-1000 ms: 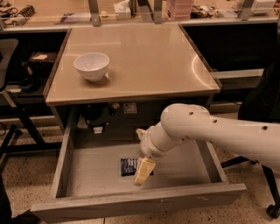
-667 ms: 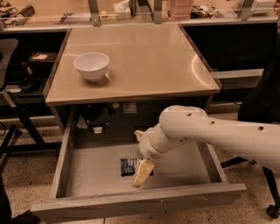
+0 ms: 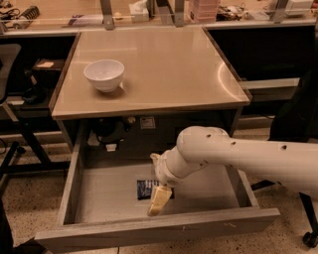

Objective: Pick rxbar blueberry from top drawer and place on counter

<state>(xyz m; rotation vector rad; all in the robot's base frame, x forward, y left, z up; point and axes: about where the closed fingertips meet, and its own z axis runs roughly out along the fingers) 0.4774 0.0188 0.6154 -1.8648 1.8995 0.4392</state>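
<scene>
The top drawer stands pulled open below the counter. The rxbar blueberry, a dark blue wrapper, lies flat on the drawer floor near the middle. My gripper reaches down into the drawer at the end of the white arm. It sits right at the bar's right end and covers part of it. I cannot see whether it touches the bar.
A white bowl stands on the counter's left side. A cluttered bench with metal uprights runs behind it. Cables and a small box sit behind the drawer. A dark chair is at the left, and a wheeled base at the right.
My gripper has sunk slightly lower and a little to the left over the bar. The bar, drawer and bowl have not moved.
</scene>
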